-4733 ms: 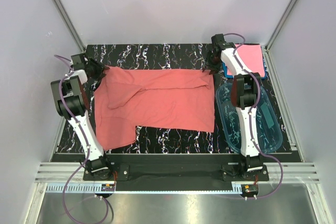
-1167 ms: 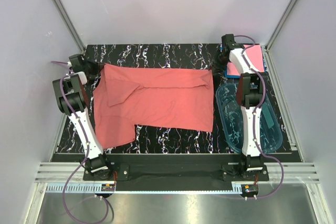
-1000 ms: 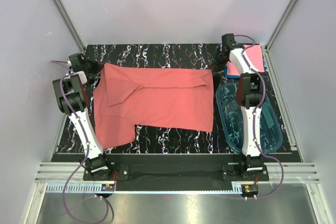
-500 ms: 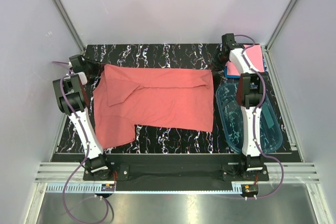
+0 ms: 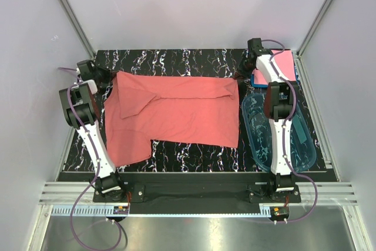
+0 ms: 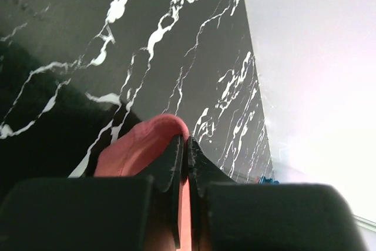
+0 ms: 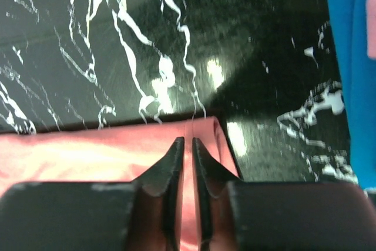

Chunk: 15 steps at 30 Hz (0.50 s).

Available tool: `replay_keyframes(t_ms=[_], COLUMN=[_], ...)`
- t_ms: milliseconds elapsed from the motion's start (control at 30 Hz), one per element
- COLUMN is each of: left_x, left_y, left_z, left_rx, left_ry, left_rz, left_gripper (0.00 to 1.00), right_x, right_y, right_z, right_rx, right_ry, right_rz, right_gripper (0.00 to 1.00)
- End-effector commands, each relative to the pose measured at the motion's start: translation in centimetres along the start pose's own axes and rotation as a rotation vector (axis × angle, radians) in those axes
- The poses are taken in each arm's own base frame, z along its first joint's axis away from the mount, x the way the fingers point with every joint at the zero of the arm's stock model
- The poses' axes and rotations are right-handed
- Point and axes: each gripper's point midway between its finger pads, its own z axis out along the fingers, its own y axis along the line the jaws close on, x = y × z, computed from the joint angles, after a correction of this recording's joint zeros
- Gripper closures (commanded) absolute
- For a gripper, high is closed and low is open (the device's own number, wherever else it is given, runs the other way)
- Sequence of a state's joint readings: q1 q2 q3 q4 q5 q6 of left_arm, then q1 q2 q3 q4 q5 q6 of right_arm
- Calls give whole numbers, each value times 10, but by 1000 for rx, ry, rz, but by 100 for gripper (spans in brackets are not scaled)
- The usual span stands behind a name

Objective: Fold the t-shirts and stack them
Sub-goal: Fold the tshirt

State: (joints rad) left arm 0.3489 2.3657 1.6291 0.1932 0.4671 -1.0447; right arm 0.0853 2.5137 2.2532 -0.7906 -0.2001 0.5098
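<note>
Marbled table: left gripper and right gripper each pinch the salmon t-shirt beside a blue tub.

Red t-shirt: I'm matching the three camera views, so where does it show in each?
Top external: red t-shirt spread flat across the middle.
Left wrist: one shirt corner, bottom centre.
Right wrist: the shirt's edge along the bottom left.
Shared landmark: the black marbled tabletop.

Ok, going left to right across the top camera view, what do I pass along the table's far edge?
Left gripper → spread salmon-red cloth t-shirt → right gripper → folded pink t-shirt square.
</note>
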Motion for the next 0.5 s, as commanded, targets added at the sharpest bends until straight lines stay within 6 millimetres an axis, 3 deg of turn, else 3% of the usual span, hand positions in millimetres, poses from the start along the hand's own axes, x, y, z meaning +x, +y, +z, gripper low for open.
replay_keyframes(t_ms=[0, 233, 400, 467], left_x=[-17, -40, -63, -68], left_y=[-18, -16, -19, -21], left_z=[5, 11, 6, 2], left_rx=[49, 20, 11, 7], left_ry=[-46, -87, -128, -128], left_rz=[21, 10, 16, 10], left_gripper=[98, 100, 99, 86], right_x=[-15, -34, -56, -66], right_y=[7, 17, 39, 47], right_z=[7, 15, 2, -7], right_rx=[0, -36, -104, -125], right_ry=[-46, -90, -158, -189], right_rz=[-20, -72, -101, -108], right_gripper=[87, 99, 99, 98])
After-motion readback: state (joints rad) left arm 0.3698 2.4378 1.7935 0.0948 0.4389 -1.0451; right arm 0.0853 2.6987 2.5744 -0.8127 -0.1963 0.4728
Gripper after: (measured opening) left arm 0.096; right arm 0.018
